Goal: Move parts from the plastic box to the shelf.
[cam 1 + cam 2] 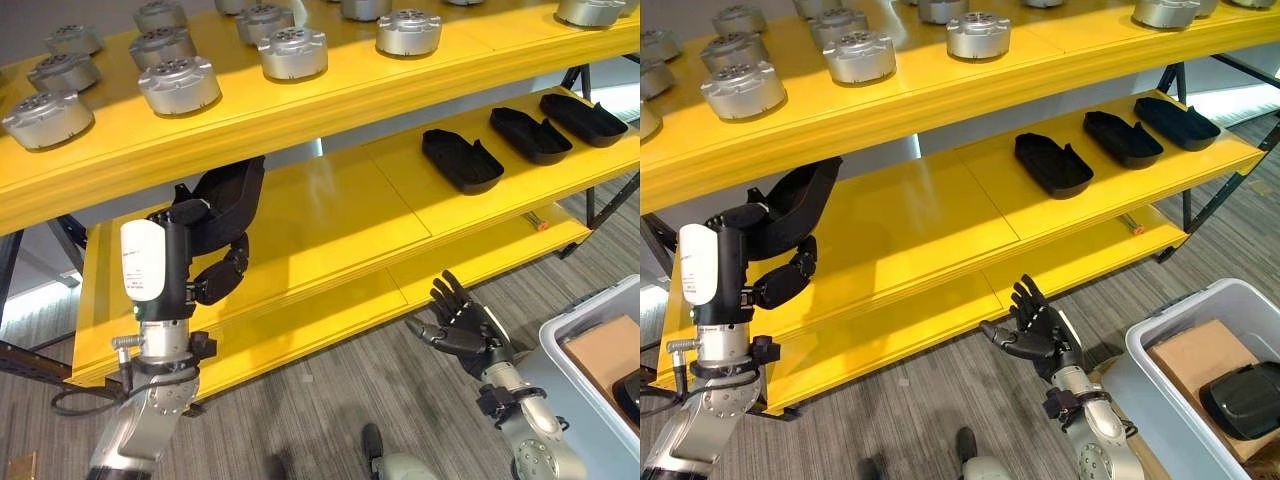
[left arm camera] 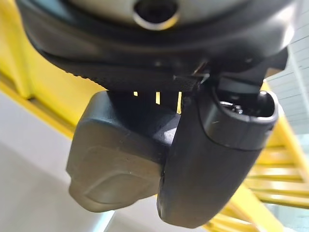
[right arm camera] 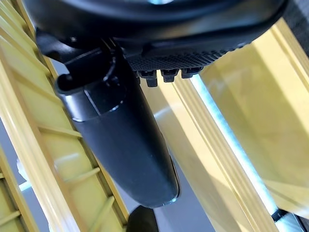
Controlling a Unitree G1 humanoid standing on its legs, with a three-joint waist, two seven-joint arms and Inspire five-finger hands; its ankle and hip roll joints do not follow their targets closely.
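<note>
Left robot hand apparently clasping black part

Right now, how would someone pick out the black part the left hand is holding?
Find the yellow shelf, middle tier. At its left end the left hand grips a black shell-shaped part, raised off the board, unlike three similar parts lying flat at the right end.

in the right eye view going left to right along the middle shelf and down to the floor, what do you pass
left hand holding a black part → three black parts on the shelf → right hand → plastic box
</note>
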